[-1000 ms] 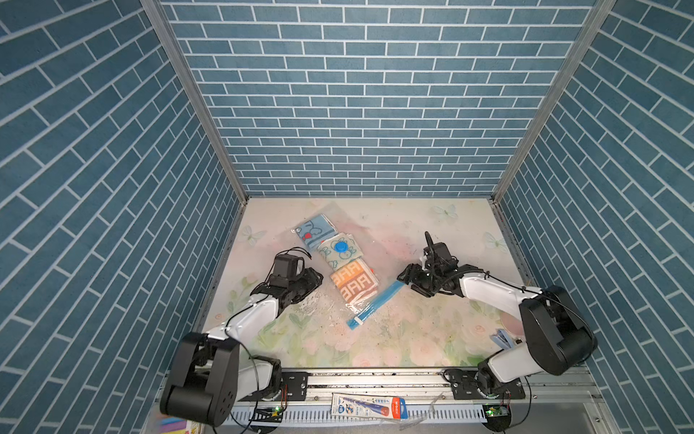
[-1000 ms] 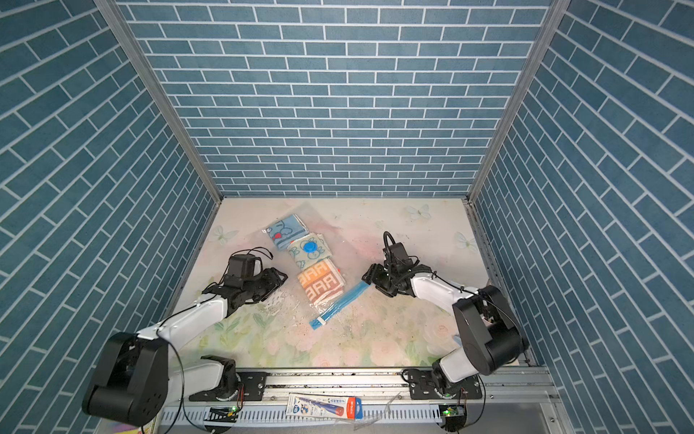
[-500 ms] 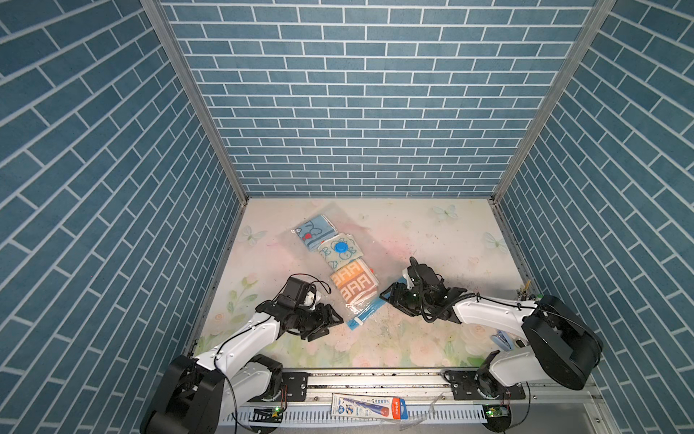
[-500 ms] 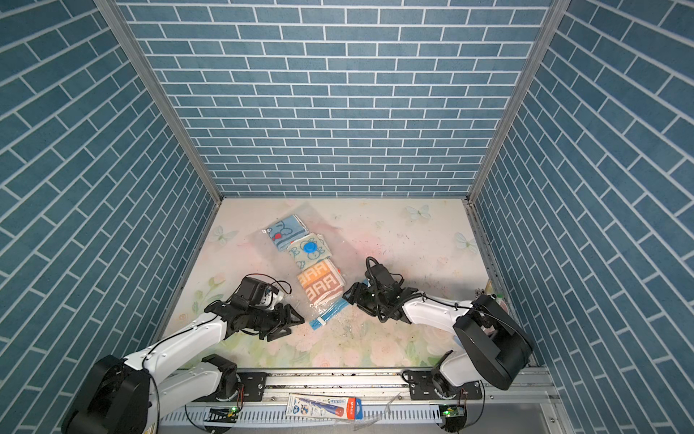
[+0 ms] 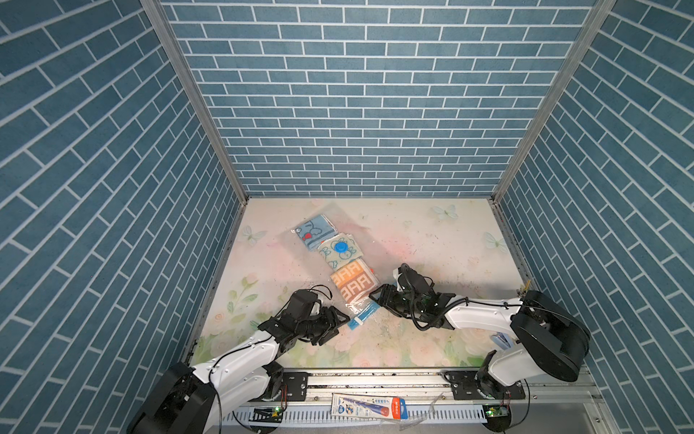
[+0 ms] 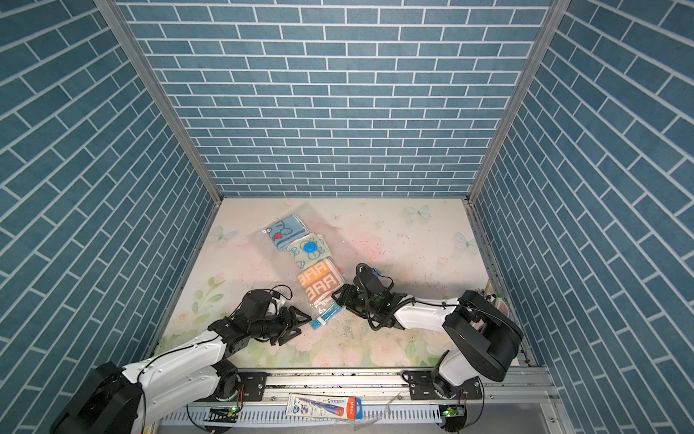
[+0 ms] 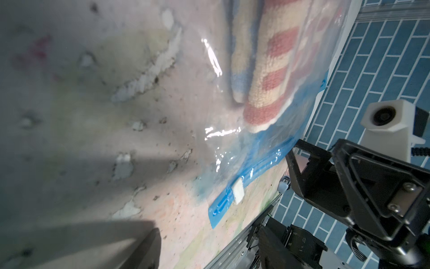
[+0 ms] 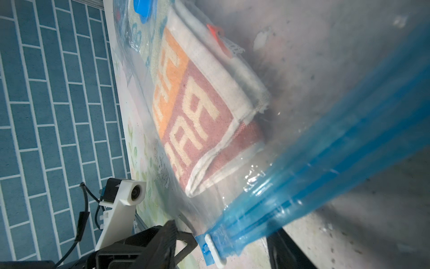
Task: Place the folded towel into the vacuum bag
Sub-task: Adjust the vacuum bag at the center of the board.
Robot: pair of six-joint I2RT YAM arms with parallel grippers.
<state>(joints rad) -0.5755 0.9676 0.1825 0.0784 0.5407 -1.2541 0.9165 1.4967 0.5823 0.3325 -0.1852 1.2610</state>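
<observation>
Not much to read from where I'm working, tbh. The orange and pink folded towel [image 5: 354,283] has chunky cream block letters woven in, two rows, all looking like a capital A. The flat pencil pack [image 5: 370,407] lying by the front rail [image 5: 375,379] shows "HB" in a round badge at its white end. The print on its red end is too small for me to read.

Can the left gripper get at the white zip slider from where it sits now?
Probably yes: the left gripper is open and low, right beside the white zip slider on the vacuum bag, with nothing visible between them.
</observation>
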